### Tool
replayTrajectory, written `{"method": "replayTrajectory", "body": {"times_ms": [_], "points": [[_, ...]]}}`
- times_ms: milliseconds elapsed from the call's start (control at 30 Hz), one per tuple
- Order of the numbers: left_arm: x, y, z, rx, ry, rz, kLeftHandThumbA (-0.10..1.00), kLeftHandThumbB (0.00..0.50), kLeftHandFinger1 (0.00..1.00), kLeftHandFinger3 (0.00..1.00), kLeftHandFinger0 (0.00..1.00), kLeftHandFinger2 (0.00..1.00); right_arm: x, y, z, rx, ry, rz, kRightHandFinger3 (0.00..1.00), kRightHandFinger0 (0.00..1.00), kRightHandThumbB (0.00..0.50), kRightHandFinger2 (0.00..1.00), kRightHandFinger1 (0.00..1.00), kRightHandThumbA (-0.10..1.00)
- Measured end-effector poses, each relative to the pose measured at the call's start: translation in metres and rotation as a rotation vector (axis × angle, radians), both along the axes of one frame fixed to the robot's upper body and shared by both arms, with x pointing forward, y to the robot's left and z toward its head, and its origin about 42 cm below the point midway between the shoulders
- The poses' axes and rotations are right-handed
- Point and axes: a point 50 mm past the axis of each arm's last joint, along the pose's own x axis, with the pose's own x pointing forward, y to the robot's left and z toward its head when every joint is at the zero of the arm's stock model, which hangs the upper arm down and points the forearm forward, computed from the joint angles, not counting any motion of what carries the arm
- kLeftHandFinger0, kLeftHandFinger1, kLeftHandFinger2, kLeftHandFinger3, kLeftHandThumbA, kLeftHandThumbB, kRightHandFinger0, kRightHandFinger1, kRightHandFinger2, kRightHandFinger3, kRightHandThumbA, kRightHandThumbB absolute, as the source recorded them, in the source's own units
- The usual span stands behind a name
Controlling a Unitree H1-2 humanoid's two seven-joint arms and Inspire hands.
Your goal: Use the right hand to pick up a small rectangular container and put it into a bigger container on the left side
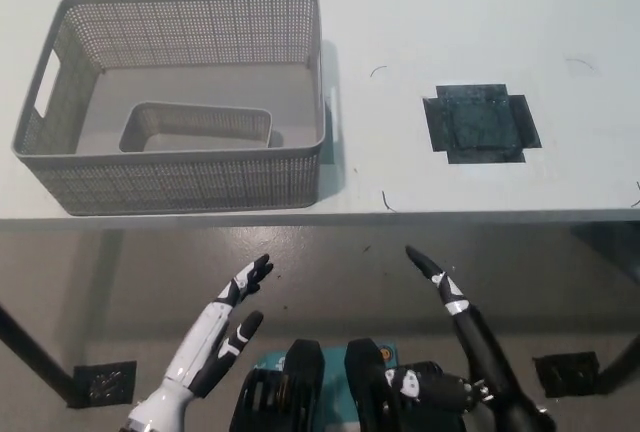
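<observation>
A small grey rectangular container point(196, 127) lies inside the big grey mesh basket point(180, 180) on the left of the white table. My black right hand point(462, 327) hangs below the table's front edge at the lower right, open, fingers stretched out, holding nothing. My white left hand point(215, 335) rests at the lower left, also below the table edge, open with fingers apart.
A dark square patch point(481, 123) is taped on the table point(420, 32) right of the basket. Small black marks dot the tabletop. A black table leg point(30, 357) and floor tape patches point(98, 380) show beneath.
</observation>
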Motion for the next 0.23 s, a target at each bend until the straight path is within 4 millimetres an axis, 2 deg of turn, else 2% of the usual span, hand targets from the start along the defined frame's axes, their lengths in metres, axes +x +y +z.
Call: {"method": "replayTrajectory", "body": {"times_ms": [100,233], "points": [[0.000,0.002,0.000,-0.001,-0.002,0.009,1.00,0.259,1.00,1.00,1.00,1.00,0.011,-0.001,-0.009,0.067,0.048,-0.026,1.00,1.00,0.023,1.00,1.00,1.00],[0.002,0.006,0.002,-0.005,-0.007,0.023,1.00,0.255,1.00,1.00,1.00,1.00,0.026,-0.007,-0.014,0.112,0.090,-0.042,1.00,1.00,0.000,1.00,1.00,1.00]]}}
